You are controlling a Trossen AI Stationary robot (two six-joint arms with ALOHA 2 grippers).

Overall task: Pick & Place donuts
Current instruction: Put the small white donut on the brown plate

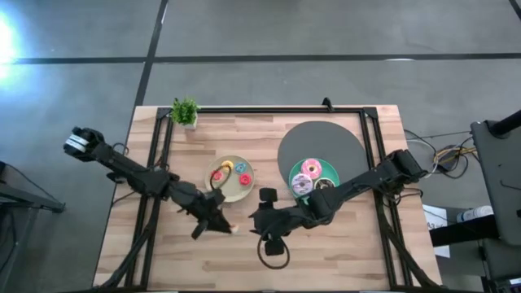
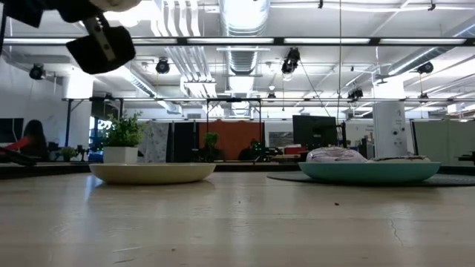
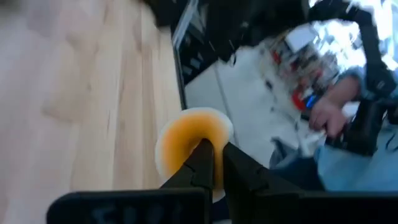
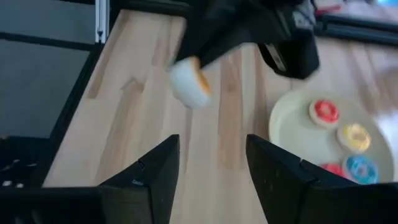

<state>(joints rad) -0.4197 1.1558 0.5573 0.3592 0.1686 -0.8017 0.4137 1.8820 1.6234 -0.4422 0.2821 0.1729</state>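
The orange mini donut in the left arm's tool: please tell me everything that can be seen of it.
The orange mini donut is a small toy ring with orange frosting on a pale cream base that looks like plastic. The left tool is shut on its rim and holds it on edge above the wooden table, apart from the cream plate. In the right wrist view the donut hangs tilted under the left tool. Nothing else touches it.

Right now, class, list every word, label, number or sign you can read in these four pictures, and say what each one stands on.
No text can be read in any view.
Cluttered room shelves in the left wrist view: colourful items, too blurred to read.
Mini orange-frosted toy ring donut in the left gripper: no lettering.
Round cream plate and round teal plate: no markings.
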